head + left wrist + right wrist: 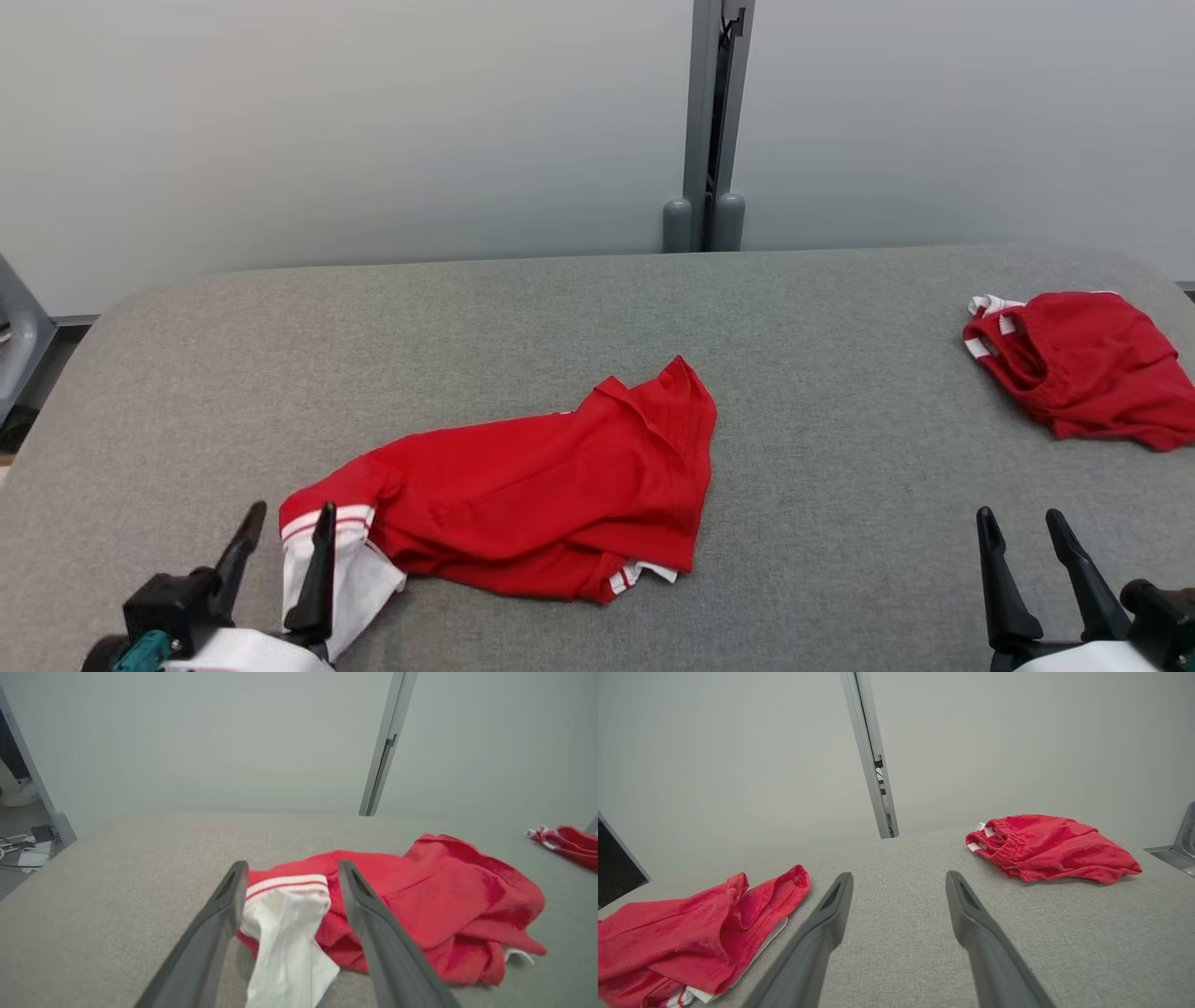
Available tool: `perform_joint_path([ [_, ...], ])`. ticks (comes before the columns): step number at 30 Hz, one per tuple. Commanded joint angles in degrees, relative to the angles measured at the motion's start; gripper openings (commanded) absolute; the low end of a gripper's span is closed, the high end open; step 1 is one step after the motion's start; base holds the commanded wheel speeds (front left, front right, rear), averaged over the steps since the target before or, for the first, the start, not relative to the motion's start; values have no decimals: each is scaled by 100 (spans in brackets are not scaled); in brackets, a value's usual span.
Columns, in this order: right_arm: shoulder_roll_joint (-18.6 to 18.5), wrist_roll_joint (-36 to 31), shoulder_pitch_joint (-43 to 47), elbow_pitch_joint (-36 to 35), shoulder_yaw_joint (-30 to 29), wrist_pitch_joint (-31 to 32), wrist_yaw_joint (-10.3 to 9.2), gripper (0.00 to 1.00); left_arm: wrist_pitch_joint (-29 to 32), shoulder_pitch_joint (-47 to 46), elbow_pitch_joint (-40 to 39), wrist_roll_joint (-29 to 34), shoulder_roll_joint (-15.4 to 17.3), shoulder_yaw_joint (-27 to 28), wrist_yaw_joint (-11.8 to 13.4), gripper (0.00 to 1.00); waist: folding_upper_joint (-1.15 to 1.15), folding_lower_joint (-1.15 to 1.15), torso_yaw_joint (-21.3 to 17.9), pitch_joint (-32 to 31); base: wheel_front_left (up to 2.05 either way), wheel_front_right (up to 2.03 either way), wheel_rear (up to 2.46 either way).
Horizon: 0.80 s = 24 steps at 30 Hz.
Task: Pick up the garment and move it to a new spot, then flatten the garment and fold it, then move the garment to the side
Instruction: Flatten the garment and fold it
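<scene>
Near the middle of the table our shirt lies crumpled, its red body bunched and its white sleeve trailing toward us. Our left tool stands spread, fingers either side of that sleeve and gripping nothing. Our right tool is spread too, over bare table well apart from the shirt. Closing on the sleeve alone would likely drag the shirt into a rope rather than flatten it. Layers may be doubled underneath, though we cannot tell. A careless reach right could snag the red shorts.
</scene>
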Motion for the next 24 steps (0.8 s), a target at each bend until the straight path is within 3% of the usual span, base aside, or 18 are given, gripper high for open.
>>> perform_joint_path([
  [1, -19, -11, 63, -14, -12, -29, 0, 100, -26, -22, -177, 119, 18, 146, 32, 100, 0, 0, 56, -35, 0, 0, 0],
  [4, 4, -22, 64, -20, -1, -29, 1, 100, -28, 179, -873, 445, -75, 612, 141, 100, 0, 0, 115, -80, 0, 0, 0],
  [9, 15, -27, 63, -11, 13, -29, 1, 100, -29, 365, -1191, 661, -159, 1069, 140, 100, 0, 0, 132, -114, 0, 0, 0],
  [17, -7, 22, 171, -33, 9, -29, 1, 100, -30, 802, -1377, 1004, -298, 1591, -75, 100, 0, 0, 116, -134, 0, 0, 0],
  [24, 4, 83, 212, 68, 96, -29, 1, 100, -30, 962, -1215, 1106, -531, 1644, -355, 100, 0, 0, 237, -146, 0, 0, 0],
])
